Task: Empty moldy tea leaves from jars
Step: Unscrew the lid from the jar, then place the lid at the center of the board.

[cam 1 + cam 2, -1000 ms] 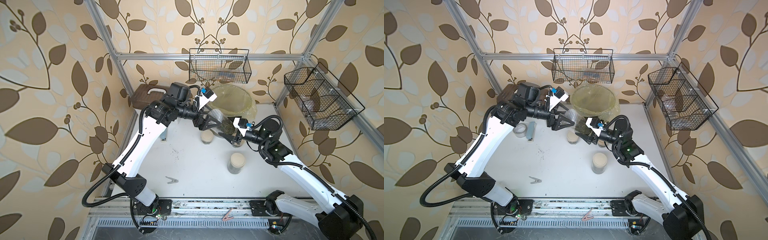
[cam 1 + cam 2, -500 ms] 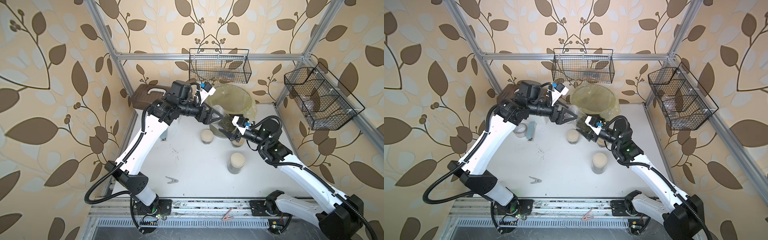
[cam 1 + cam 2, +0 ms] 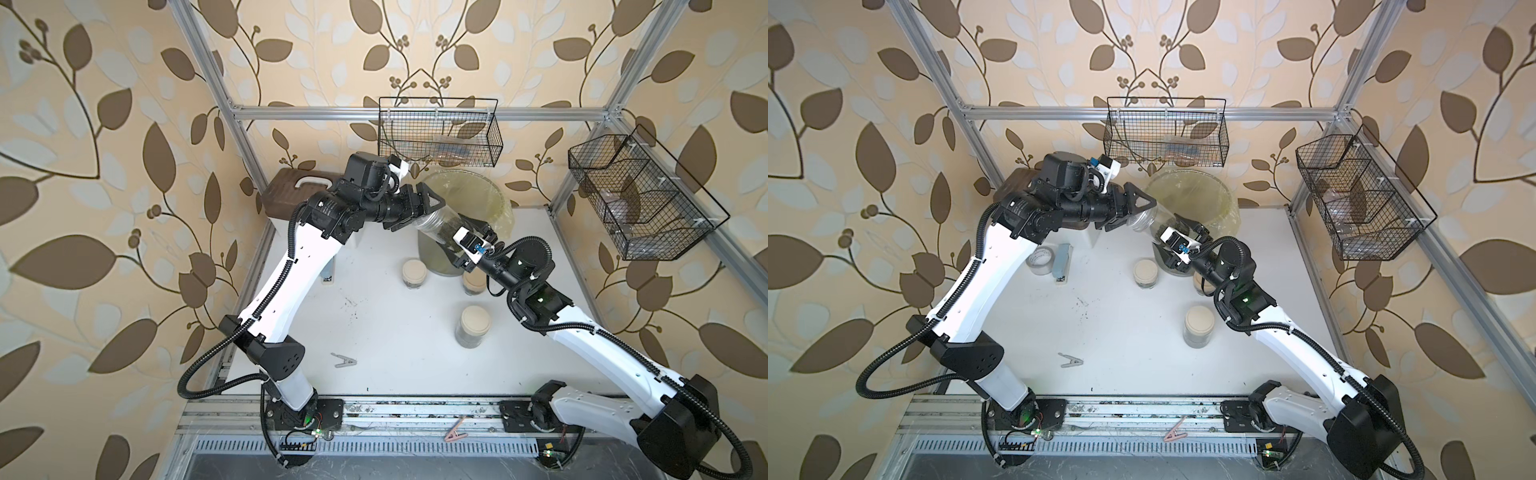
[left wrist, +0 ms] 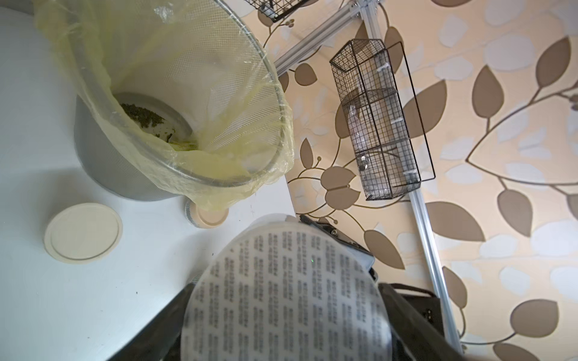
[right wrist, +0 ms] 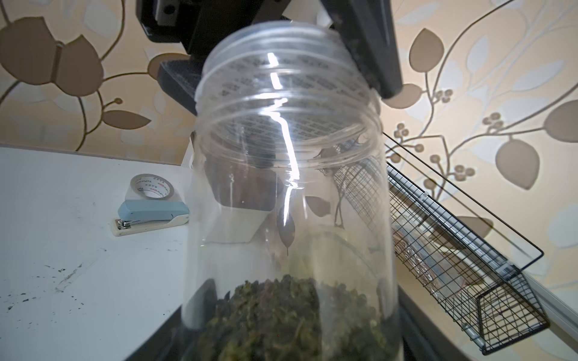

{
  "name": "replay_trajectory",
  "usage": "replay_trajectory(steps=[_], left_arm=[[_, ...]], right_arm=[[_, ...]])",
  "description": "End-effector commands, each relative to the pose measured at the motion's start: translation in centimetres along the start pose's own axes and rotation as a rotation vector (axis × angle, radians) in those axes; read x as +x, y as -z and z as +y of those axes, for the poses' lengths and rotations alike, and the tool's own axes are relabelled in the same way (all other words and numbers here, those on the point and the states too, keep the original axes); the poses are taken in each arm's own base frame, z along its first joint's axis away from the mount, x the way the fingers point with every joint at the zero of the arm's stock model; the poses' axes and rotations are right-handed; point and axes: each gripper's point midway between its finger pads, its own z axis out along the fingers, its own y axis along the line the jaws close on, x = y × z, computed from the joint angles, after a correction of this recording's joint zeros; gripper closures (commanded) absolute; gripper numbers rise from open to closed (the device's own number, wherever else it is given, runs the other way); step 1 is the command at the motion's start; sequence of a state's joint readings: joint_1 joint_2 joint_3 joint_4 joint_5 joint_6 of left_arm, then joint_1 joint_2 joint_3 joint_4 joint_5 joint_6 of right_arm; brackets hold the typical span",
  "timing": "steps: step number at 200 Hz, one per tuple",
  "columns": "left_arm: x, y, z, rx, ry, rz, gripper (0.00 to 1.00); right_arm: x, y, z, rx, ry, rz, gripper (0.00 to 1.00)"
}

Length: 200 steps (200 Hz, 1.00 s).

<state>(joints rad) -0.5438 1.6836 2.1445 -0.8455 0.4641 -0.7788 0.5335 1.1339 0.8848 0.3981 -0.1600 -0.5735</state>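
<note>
Across a white surface (image 3: 374, 332) walled in leaf-patterned paper (image 3: 124, 208), two white robot arms meet at the far side, beside a grey mesh bin (image 4: 100, 168) lined with yellow plastic. The left arm (image 3: 291, 282) reaches over from the robot's own left, the right arm (image 3: 602, 345) from its right. Between them, raised off the surface close by the bin's near rim, hangs a tall clear jar (image 3: 436, 222). Its long axis runs slantwise from one pincer to the other: base toward the right arm, mouth tipped upward toward the left arm and turned away from the bin's opening. Three more jars stand capped in beige: a short jar (image 3: 413, 274) at the bin's foot, a second jar (image 3: 473, 283) half hidden under the right wrist, a taller jar (image 3: 473, 326) nearer the front. The right pincer (image 3: 455, 235) is pinching the tall clear jar around its lower end. The left pincer (image 3: 422, 216) straddles the threaded neck, one finger on each side; those fingers are gripping the jar's lidded end. A silver-white dotted lid (image 4: 281, 297) sits at the mouth, squarely facing the left wrist. Moldy tea leaves (image 5: 281, 312), a dark green crumbly mass, lie settled at the base end, next to the right pincer. By my reading, the lid must come away along the jar's axis toward the left arm, before the right arm can swing the mouth over the rim.
</note>
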Motion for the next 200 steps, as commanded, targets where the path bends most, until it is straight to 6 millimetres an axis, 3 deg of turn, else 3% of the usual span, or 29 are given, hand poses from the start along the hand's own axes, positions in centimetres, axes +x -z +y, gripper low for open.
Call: replay_trajectory(steps=[1, 19, 49, 104, 122, 152, 173, 200], left_arm=[[-2.1, 0.4, -0.1, -0.008, 0.163, -0.086, 0.32], [-2.7, 0.5, -0.8, 0.016, 0.177, -0.11, 0.31], [-4.5, 2.5, -1.2, -0.023, 0.128, -0.215, 0.3], [-6.6, 5.7, 0.2, -0.147, 0.05, -0.359, 0.27], [-6.5, 7.0, 3.2, -0.306, 0.013, -0.403, 0.26], [-4.9, 8.3, 10.9, -0.622, 0.0, -0.437, 0.24], [-2.6, 7.7, 16.2, -0.767, 0.004, -0.404, 0.24], [0.2, 6.6, 20.8, -0.85, 0.024, -0.354, 0.24]], right_arm=[[-1.3, 0.0, -0.7, 0.043, 0.066, -0.045, 0.6], [-1.2, 0.1, -0.6, 0.041, 0.063, -0.046, 0.6], [-1.2, 0.6, -0.5, 0.045, 0.054, -0.052, 0.6], [-1.5, 1.7, -1.4, 0.074, 0.012, -0.059, 0.6], [-1.8, 2.4, -2.2, 0.097, -0.027, -0.061, 0.6], [-2.3, 3.6, -2.5, 0.106, -0.073, -0.056, 0.6], [-2.6, 4.3, -2.6, 0.11, -0.08, -0.048, 0.6], [-2.7, 4.9, -2.7, 0.11, -0.076, -0.036, 0.6]])
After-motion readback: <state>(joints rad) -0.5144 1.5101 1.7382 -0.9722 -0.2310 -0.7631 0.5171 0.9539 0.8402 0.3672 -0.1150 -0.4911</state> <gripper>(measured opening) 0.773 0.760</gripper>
